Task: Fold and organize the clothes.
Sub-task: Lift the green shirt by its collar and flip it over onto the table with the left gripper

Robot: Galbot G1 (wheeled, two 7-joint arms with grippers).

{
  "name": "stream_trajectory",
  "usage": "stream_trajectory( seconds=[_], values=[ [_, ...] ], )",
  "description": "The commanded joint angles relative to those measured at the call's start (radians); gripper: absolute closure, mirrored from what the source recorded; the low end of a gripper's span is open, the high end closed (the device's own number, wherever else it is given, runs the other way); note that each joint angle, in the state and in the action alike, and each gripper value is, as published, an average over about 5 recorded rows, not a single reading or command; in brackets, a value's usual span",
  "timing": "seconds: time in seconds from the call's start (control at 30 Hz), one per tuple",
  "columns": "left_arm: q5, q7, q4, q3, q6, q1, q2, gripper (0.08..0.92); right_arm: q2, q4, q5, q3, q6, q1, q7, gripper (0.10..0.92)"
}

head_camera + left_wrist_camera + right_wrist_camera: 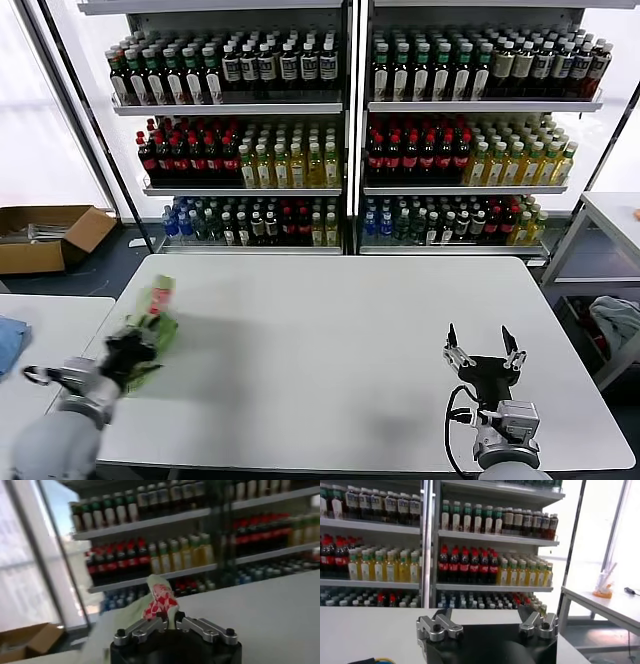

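Your left gripper (133, 352) is clamped on the soft light green polo shirt (155, 318), bunched into a crumpled wad at the left edge of the white rectangular table (340, 340). Its red-and-white printed graphic (159, 602) shows just above the closed fingers (145, 628). Your right gripper (485, 356) hovers with jaws spread apart over the table's near right side, holding nothing.

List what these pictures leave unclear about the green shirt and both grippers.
- Polo shirt: bunched and motion-blurred in the head view; collar, buttons and fold state unreadable.
- Same shirt in the left wrist view: only a raised tip with red-and-white print shows; the left gripper hides the rest.
- Right gripper: open, holding nothing; its fingertips are visible in the right wrist view.
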Motion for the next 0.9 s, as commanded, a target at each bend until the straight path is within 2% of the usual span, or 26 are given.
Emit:
stream_trajectory(
  seconds=[0.03, 0.13, 0.2, 0.43, 0.6, 0.77, 0.9],
  values=[
    [0.291, -0.064, -0.098, 0.575, 0.068, -0.051, -0.232, 0.87, 0.038, 0.007, -0.056, 0.011, 0.006, -0.058, -0.002, 0.203],
    [0.288, -0.065, 0.003, 0.577, 0.07, -0.11, -0.254, 0.87, 0.051, 0.015, -0.071, 0.006, 0.005, -0.069, -0.005, 0.203],
    [0.272, -0.068, 0.025, 0.569, 0.075, -0.136, -0.256, 0.87, 0.056, 0.016, -0.08, 0.0, 0.003, -0.069, -0.006, 0.203],
    [0.162, -0.085, 0.035, 0.525, 0.076, -0.181, -0.248, 0.87, 0.066, -0.01, -0.088, -0.032, -0.017, -0.036, -0.006, 0.203],
    [0.065, -0.112, 0.041, 0.524, 0.013, -0.205, -0.267, 0.863, 0.07, -0.029, -0.086, -0.06, -0.044, -0.003, -0.004, 0.203],
    [-0.033, -0.157, -0.013, 0.526, -0.02, -0.195, -0.297, 0.755, 0.071, -0.049, -0.017, -0.111, -0.097, 0.043, -0.001, 0.203],
    [-0.024, -0.178, -0.054, 0.477, -0.019, -0.163, -0.29, 0.643, 0.064, -0.068, 0.134, -0.172, -0.159, 0.107, 0.008, 0.203]
  ],
)
